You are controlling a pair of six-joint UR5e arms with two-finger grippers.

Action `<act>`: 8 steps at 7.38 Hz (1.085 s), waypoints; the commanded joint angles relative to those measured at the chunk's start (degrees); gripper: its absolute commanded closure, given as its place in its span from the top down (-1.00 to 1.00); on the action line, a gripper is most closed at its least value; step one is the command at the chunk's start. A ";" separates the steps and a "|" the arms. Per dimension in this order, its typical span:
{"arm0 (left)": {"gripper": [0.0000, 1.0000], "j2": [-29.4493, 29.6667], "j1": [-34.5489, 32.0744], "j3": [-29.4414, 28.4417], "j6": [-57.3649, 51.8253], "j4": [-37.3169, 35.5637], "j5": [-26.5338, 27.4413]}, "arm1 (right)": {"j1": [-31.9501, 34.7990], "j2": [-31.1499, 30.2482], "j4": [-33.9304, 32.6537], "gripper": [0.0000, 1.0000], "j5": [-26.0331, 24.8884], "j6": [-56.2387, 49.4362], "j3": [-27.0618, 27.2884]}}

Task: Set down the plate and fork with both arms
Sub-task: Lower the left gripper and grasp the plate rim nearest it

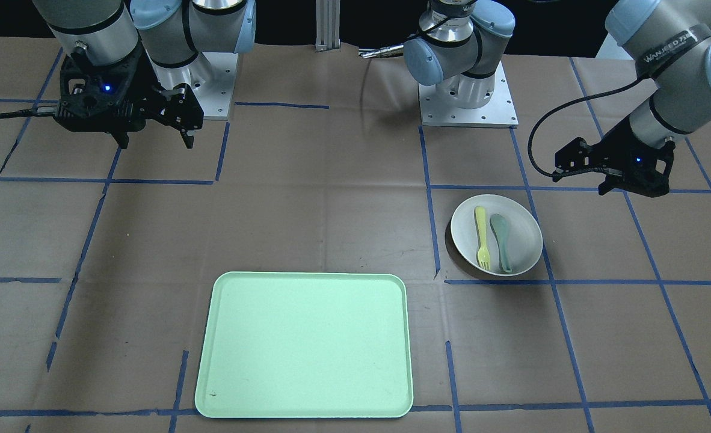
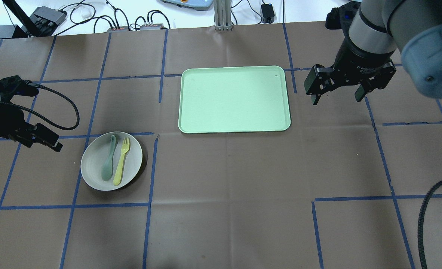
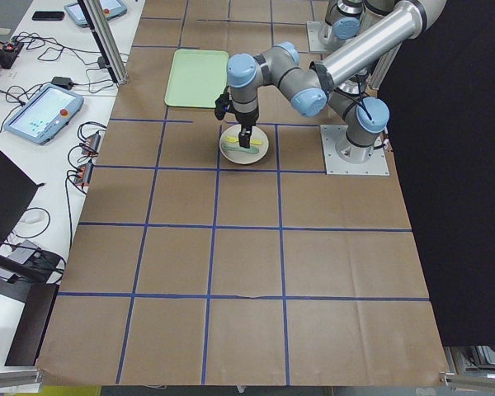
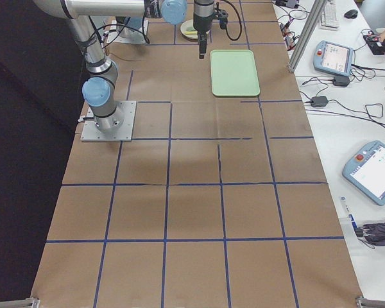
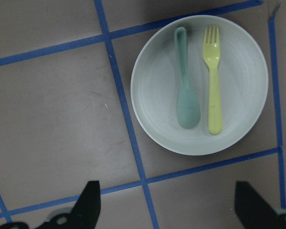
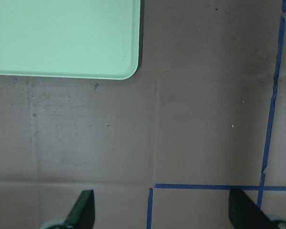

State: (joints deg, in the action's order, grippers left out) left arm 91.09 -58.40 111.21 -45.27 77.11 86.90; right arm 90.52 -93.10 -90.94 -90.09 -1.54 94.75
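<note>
plate (image 2: 94, 164), round off-white, holds pale-yellow fork (image 2: 121, 161) beside grey-green spoon (image 2: 108, 163).

Matt brown paper (image 2: 221, 168), faintly creased, is seen lined with smooth blue tape (image 5: 124, 106); the tray (image 2: 234, 99) is shown as smooth, matt plastic; the plate (image 5: 243, 81) looks matt, finely speckled; the fork (image 5: 213, 81) and spoon (image 5: 187, 105) appear smooth plastic.

Bright, even light from above covers the brown worktop (image 1: 331, 228), so shadows are soft: a dark crescent hugs one edge of the plate (image 2: 94, 175) and a thin one lines the tray (image 2: 234, 99). Both side views are small and coarse. The wrist views are sharp in the middle, with blurred, dark lower edges.
</note>
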 commanded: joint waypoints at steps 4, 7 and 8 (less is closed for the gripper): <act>0.90 14.72 1.70 0.94 -7.03 -11.19 -7.79 | -0.08 0.03 -0.02 1.00 0.00 -0.12 0.00; 0.74 15.87 2.24 2.95 -6.94 -11.10 -7.71 | -0.08 0.03 0.06 1.00 0.00 -0.13 0.00; 0.58 15.96 2.24 2.96 -6.68 -11.10 -7.62 | 0.01 0.03 -0.02 1.00 0.00 -0.13 0.00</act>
State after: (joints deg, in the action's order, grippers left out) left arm 106.86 -56.21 113.75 -52.17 66.05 79.23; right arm 90.47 -93.08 -90.92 -90.09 -1.65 94.75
